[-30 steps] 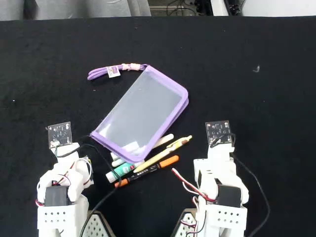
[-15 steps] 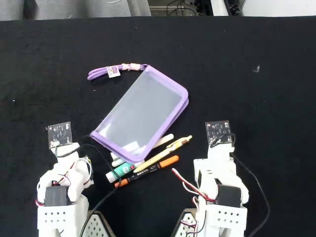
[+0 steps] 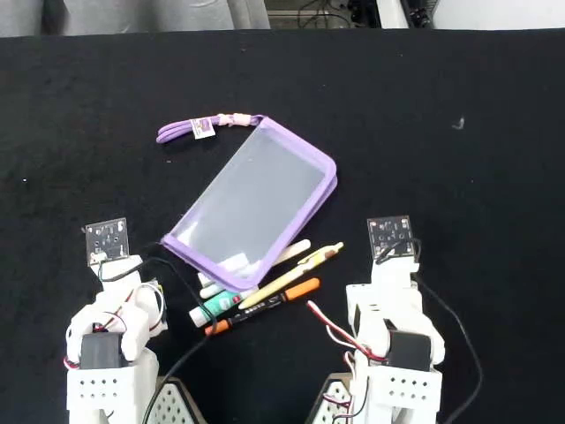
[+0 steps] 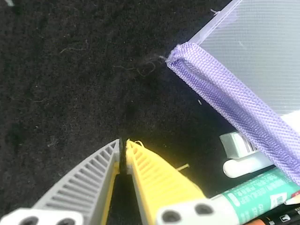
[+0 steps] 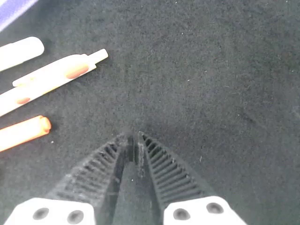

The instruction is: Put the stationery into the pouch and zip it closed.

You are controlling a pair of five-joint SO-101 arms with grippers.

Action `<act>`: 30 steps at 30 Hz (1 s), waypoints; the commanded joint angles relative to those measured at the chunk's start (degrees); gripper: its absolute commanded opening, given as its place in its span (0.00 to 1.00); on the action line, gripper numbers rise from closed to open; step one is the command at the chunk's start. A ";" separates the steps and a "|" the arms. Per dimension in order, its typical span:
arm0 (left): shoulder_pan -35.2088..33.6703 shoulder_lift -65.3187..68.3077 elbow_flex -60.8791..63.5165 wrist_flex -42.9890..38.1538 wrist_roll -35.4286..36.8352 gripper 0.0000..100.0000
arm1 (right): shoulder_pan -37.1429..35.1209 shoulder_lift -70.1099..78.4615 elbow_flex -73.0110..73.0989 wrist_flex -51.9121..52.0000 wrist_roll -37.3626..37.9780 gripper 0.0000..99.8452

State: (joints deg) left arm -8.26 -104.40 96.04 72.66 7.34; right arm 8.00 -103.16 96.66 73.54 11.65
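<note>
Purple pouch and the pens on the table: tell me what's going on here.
Nothing is being handled at this moment. Both arms sit folded at the near edge of the black table, with the left gripper and the right gripper shut and empty. The purple pouch lies flat between and beyond them. An orange marker, a yellow pen, a green-labelled tube and a white pen lie bunched along its near edge. Packing looks not yet begun.

The pouch [image 3: 252,201] is purple-edged, the marker [image 3: 263,306] orange-capped, the table [image 3: 459,177] black.
</note>
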 commanded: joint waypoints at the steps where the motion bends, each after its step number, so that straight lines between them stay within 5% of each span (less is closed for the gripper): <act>1: -0.31 0.18 1.36 0.18 0.35 0.03 | 0.62 -3.65 -0.13 0.26 0.00 0.01; 26: -0.31 0.18 1.36 0.18 0.35 0.03 | 0.53 -3.65 -0.13 0.26 0.09 0.01; 30: -0.22 0.18 1.36 0.18 0.35 0.03 | 1.58 -3.65 -0.66 -1.41 5.27 0.01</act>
State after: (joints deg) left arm -8.26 -104.40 96.04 72.66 7.34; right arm 8.35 -103.16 96.66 73.54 12.26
